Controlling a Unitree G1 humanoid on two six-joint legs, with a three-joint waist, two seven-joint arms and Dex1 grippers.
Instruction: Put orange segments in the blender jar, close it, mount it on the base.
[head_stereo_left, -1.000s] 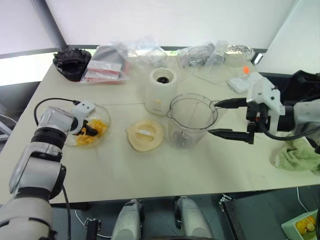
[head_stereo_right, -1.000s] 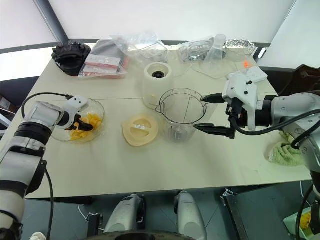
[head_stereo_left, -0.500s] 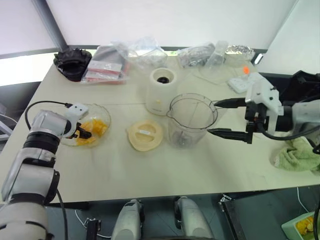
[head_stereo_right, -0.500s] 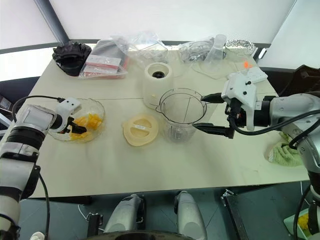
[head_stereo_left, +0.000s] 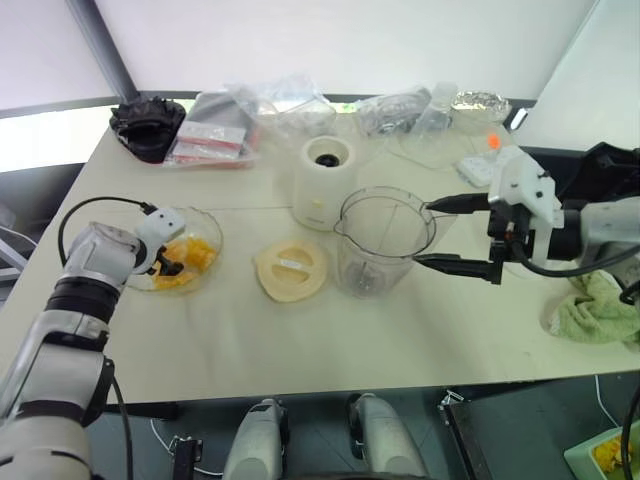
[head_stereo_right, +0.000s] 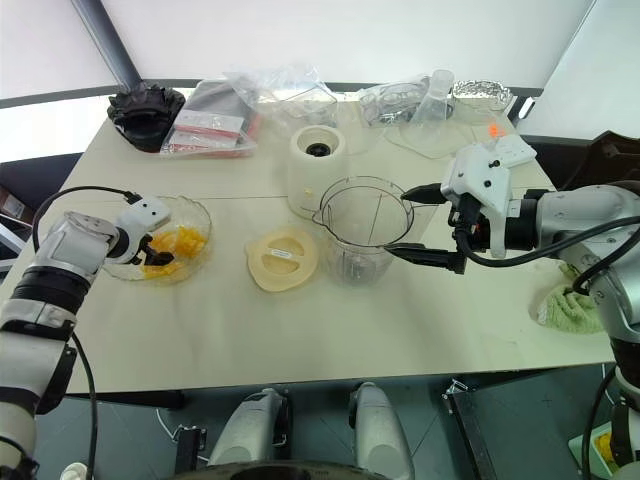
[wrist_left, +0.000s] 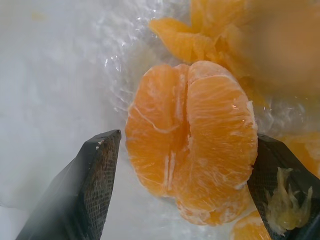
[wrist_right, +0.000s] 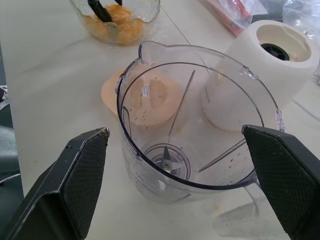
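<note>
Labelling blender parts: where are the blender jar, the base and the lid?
blender jar (head_stereo_left: 380, 250), left eye view, clear front wall.
base (head_stereo_left: 322, 190), left eye view, cream side.
lid (head_stereo_right: 282, 260), right eye view, flat top.

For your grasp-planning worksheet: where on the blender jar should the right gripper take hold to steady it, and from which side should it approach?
Probably the blender jar wall below the rim, approached from its handle side, where the open right gripper already straddles it. The jar stands upright, and its round wall fits between the fingers.
</note>
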